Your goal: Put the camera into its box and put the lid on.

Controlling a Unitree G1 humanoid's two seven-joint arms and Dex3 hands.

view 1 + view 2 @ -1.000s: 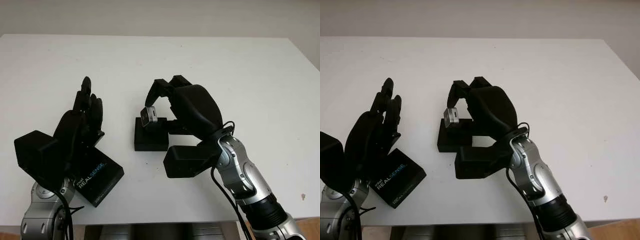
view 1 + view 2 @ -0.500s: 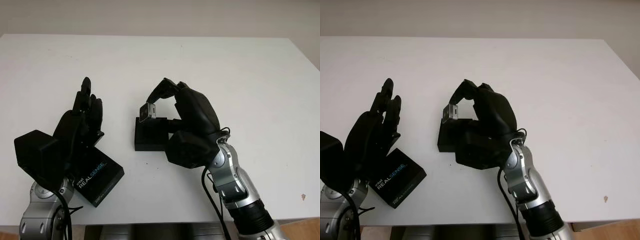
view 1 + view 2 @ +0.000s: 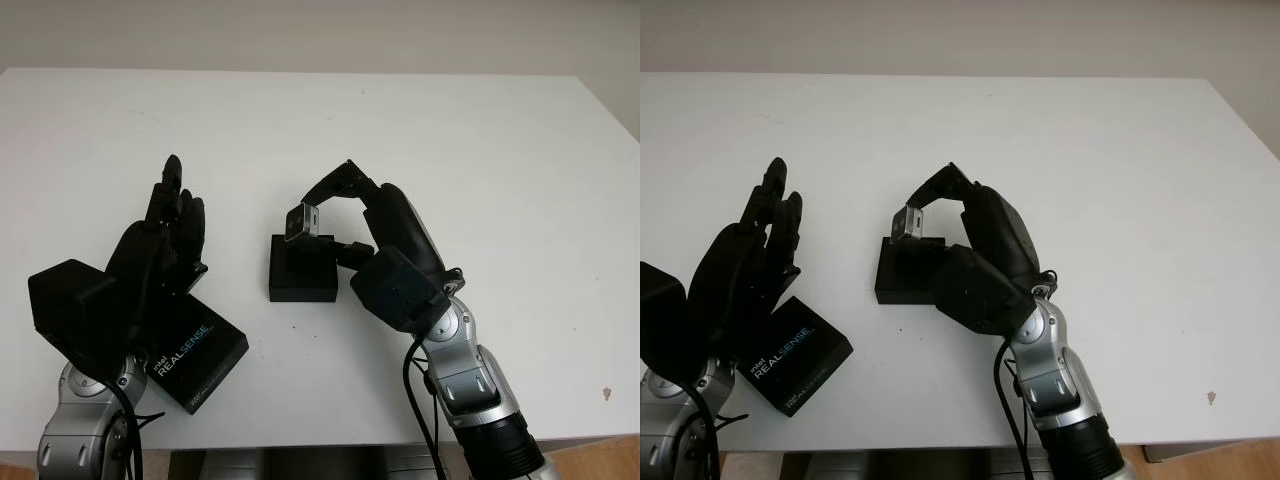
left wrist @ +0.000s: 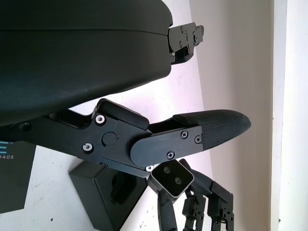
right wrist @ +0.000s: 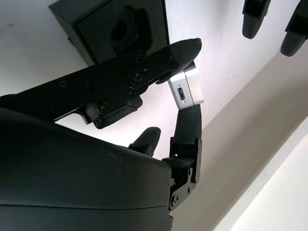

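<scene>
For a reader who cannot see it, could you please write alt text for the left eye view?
The right hand holds a small silver camera just above the open black box on the white table. The left hand is open over the black lid printed REALSENSE, near the table's front edge.

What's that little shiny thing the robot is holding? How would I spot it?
On the white table, find the open black box near the middle. Just above it, the right robot hand pinches a camera: small, silver, the one pale metal thing among black parts.
</scene>
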